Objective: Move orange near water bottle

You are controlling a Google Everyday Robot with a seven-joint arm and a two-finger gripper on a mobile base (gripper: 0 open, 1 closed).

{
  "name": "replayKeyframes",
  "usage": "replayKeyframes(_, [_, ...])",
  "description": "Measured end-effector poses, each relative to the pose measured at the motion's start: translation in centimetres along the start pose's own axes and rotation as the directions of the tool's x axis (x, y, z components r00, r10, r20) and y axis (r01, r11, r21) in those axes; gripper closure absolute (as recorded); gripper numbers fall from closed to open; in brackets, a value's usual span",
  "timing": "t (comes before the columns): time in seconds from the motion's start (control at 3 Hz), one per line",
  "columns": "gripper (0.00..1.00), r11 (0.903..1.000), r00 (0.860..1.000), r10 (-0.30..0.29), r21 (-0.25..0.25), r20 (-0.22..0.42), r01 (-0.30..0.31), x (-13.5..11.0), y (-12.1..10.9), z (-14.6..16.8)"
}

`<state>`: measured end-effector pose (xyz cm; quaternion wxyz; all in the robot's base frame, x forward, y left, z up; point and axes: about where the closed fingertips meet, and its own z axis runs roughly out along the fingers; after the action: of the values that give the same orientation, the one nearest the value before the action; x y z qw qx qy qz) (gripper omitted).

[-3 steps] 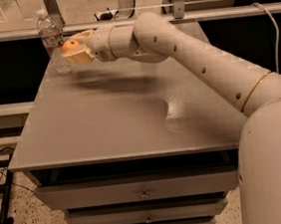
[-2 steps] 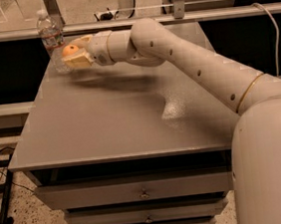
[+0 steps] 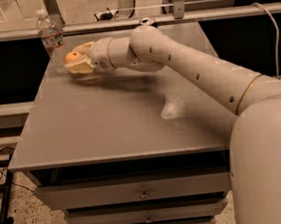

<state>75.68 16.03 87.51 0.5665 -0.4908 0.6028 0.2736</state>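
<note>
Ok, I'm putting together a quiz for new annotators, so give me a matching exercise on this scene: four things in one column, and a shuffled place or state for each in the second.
Things:
1 orange
2 water bottle
3 can
4 gripper

Places or states:
A peeking over the arm at the far edge of the table
B upright at the table's far left corner
C shut on the fruit, just right of the bottle
D held by the robot, beside the bottle

Pairs: 1-D; 2-B; 3-A; 4-C
</note>
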Motion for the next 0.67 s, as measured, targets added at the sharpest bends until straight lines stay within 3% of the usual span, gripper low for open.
replayKeyframes(0.33, [0.98, 0.9999, 1.000, 0.010, 0.004, -0.015, -0.010, 0.73, 0.10, -0.10])
replayKeyframes(0.67, [0.75, 0.9998, 0.999, 0.018, 0.005, -0.027, -0.018, 1.15, 0.17, -0.20])
